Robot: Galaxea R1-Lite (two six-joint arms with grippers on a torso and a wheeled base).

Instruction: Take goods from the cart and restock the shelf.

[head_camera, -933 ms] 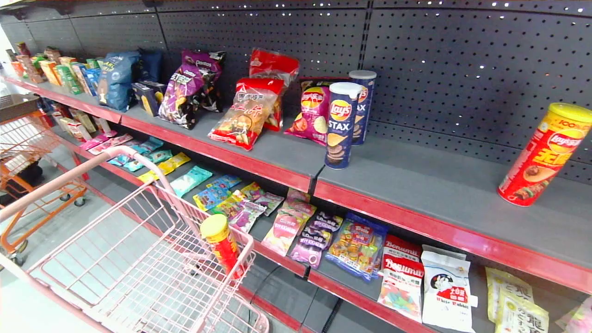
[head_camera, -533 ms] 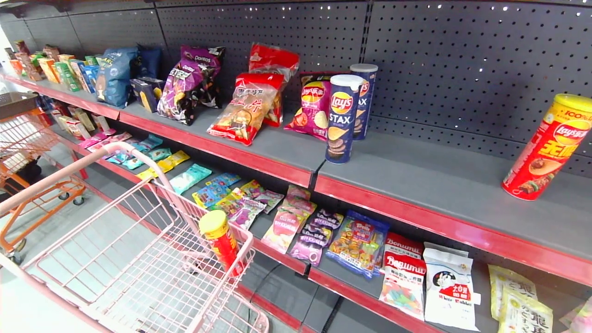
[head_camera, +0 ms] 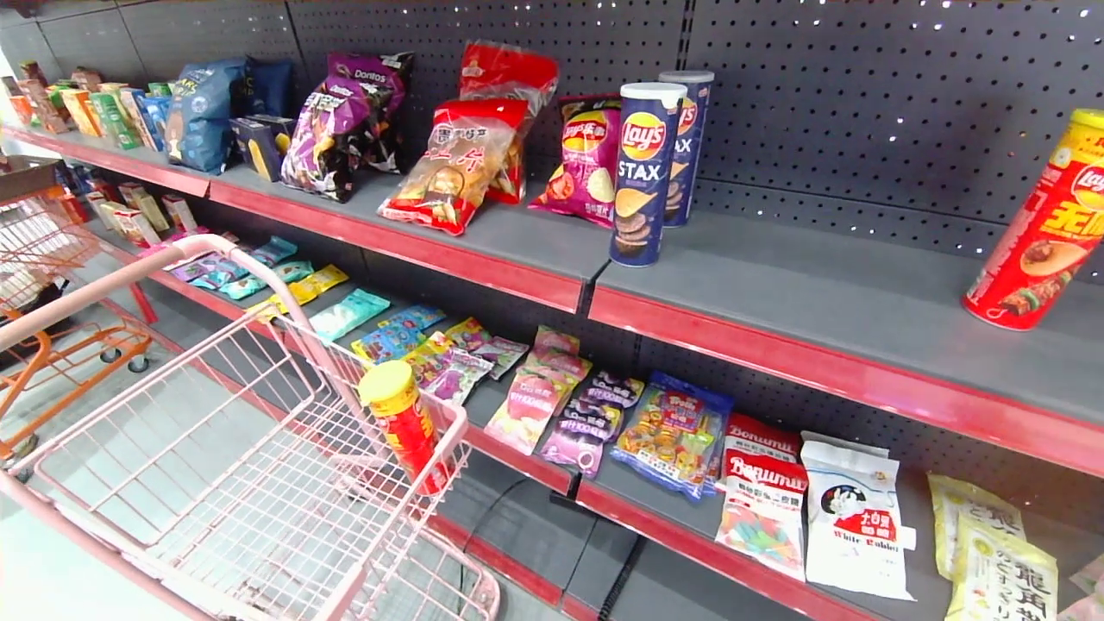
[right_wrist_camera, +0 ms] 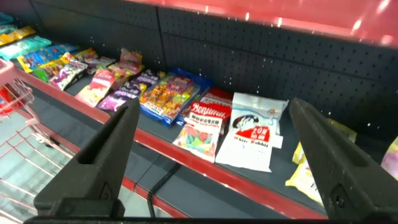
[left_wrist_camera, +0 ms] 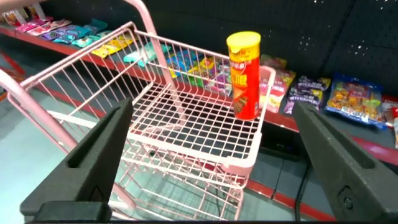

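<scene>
A red chip can with a yellow lid [head_camera: 404,424] stands upright in the far right corner of the pink wire cart [head_camera: 172,431]. In the left wrist view the same can [left_wrist_camera: 244,74] stands at the cart's far rim [left_wrist_camera: 186,46], and my left gripper [left_wrist_camera: 217,168] hangs open above and short of the basket, holding nothing. A matching red can [head_camera: 1044,233] stands at the right of the grey upper shelf [head_camera: 776,285], with bare shelf between it and two blue cans [head_camera: 642,172]. My right gripper [right_wrist_camera: 217,162] is open in front of the lower shelf, empty.
Chip bags [head_camera: 457,164] and boxes fill the upper shelf's left part. Candy bags [head_camera: 673,431] lie flat along the lower shelf, among them a white bag [right_wrist_camera: 255,130]. An orange cart [head_camera: 52,293] stands at far left. A black cable [head_camera: 517,509] runs under the shelf.
The whole head picture has shifted, shelf and cans sitting higher now, so the camera has moved. The can in the cart and the shelf goods have kept their places.
</scene>
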